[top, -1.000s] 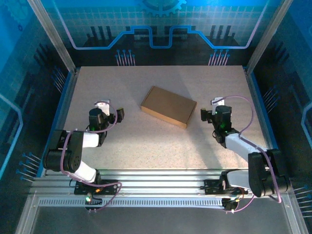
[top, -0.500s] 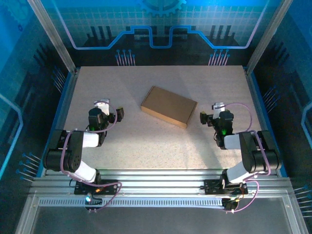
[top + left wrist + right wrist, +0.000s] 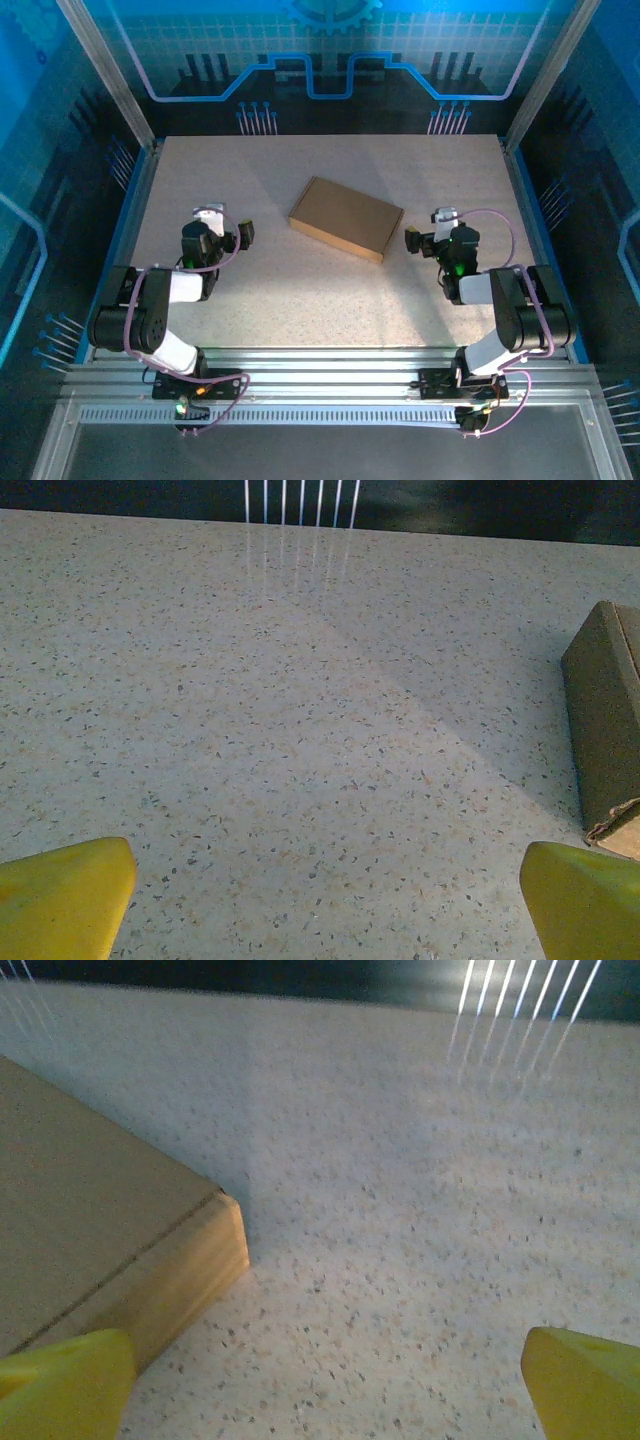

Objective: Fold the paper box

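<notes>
Brown cardboard, the paper box lies closed in the middle of the counter. The right hand is beside its right corner, spread wide and empty. The left hand sits wide too, well apart. Folding looks finished.

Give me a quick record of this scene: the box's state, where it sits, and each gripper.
paper box: closed, lying flat, askew near the middle of the table
left gripper: open, empty, box off to its right
right gripper: open, empty, box corner close on its left
task state: box looks folded
</notes>
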Robot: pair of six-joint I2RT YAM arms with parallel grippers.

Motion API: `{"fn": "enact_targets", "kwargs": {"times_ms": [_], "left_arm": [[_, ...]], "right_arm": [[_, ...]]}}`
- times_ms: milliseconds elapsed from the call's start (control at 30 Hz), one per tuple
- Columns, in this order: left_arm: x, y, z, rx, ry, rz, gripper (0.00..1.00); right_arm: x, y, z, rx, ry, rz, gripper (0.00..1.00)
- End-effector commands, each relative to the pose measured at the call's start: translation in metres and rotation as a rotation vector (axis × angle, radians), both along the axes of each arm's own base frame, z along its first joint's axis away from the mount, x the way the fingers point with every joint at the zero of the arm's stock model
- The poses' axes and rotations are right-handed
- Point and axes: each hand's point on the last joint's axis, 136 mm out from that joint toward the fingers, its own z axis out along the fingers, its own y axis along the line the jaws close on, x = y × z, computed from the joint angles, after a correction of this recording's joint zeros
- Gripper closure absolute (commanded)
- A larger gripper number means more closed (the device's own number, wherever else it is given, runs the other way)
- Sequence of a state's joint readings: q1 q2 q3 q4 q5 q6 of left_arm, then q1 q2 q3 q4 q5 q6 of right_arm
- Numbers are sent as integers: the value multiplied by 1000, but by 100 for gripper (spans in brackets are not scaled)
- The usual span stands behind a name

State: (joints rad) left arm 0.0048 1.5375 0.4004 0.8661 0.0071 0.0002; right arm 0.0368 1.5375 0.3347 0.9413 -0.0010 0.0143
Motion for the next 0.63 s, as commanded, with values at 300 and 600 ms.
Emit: {"fn": "enact_targets", "kwargs": {"times_ms": [300, 600], "left_arm": [[0, 4, 0, 3, -13, 10, 1], [-1, 4, 0, 4, -13, 9, 1]], "right_arm": [[13, 4, 11, -9, -6, 31, 0], [13, 4, 11, -9, -7, 29, 0]]}}
